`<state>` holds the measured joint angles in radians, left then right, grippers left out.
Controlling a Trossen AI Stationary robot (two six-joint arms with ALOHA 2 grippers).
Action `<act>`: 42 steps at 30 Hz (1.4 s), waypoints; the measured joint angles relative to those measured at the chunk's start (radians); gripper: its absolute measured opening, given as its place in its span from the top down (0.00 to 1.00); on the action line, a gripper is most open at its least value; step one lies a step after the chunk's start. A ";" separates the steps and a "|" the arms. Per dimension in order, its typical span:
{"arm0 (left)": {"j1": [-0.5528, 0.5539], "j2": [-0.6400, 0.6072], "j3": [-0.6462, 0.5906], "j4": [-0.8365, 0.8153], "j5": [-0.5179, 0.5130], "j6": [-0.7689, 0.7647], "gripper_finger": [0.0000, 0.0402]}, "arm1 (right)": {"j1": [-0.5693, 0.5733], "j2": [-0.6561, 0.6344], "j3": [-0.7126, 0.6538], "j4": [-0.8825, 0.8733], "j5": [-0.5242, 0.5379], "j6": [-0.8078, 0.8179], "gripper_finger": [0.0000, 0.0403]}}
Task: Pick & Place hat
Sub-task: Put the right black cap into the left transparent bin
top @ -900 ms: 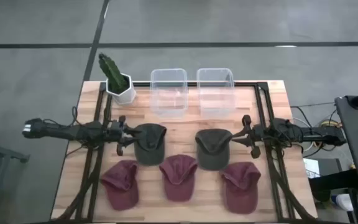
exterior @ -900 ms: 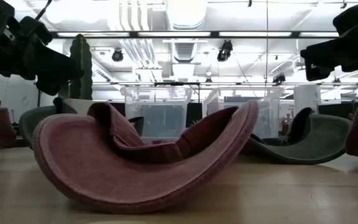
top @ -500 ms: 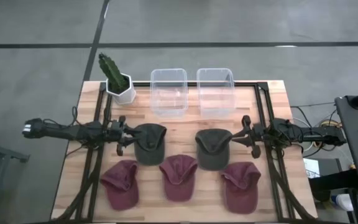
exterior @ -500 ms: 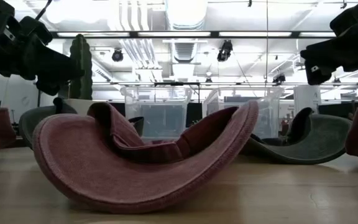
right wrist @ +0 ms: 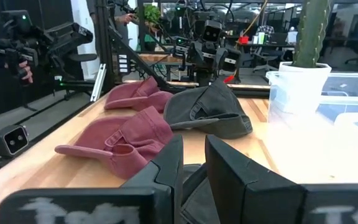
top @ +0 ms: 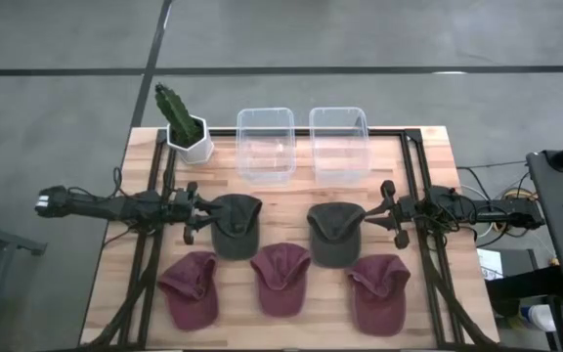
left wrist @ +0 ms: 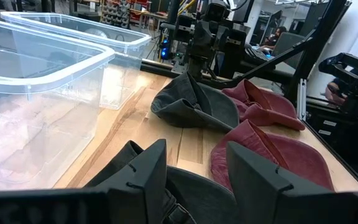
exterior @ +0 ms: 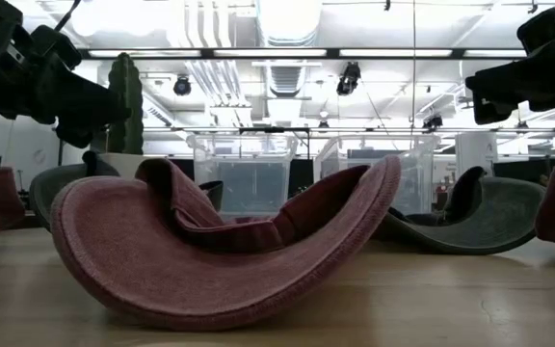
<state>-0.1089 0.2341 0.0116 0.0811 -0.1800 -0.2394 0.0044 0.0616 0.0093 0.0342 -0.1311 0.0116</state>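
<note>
Two grey hats, left [top: 235, 225] and right [top: 334, 233], lay mid-table behind three red hats [top: 281, 278]. The left gripper [top: 193, 217] and right gripper [top: 387, 208] hovered beside them, jaws parted, apparently empty; fingertips were partly hidden.

left gripper [top: 190, 214]: fingers parted, arm reaching inward | right gripper [top: 387, 207]: fingers parted, arm reaching inward

A wooden table [top: 428, 147] carries a cactus [top: 174, 110] in a white pot [top: 191, 144] at its far left corner, with two clear plastic bins, one [top: 265, 145] just beside the other [top: 338, 143], along the far edge, and grey floor [top: 360, 39] lies beyond.
</note>
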 joint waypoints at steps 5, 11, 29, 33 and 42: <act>0.000 0.000 0.000 0.000 -0.001 0.000 0.61 | 0.000 0.000 0.000 0.000 0.000 -0.040 0.84; 0.000 0.000 0.000 0.000 -0.001 0.000 0.61 | 0.000 0.001 0.000 0.031 -0.005 -0.031 0.84; 0.000 0.000 0.000 -0.005 -0.001 0.000 0.61 | 0.000 0.011 0.043 0.022 -0.008 0.010 0.84; 0.000 0.000 0.000 -0.006 -0.001 0.000 0.61 | 0.000 0.068 0.179 -0.136 -0.008 -0.026 0.84; 0.000 0.000 0.000 -0.008 -0.001 0.005 0.61 | 0.000 0.351 0.527 -0.508 -0.008 -0.045 0.84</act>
<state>-0.1093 0.2340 0.0116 0.0731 -0.1810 -0.2341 0.0044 0.4121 0.5363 -0.4743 -0.1394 -0.0334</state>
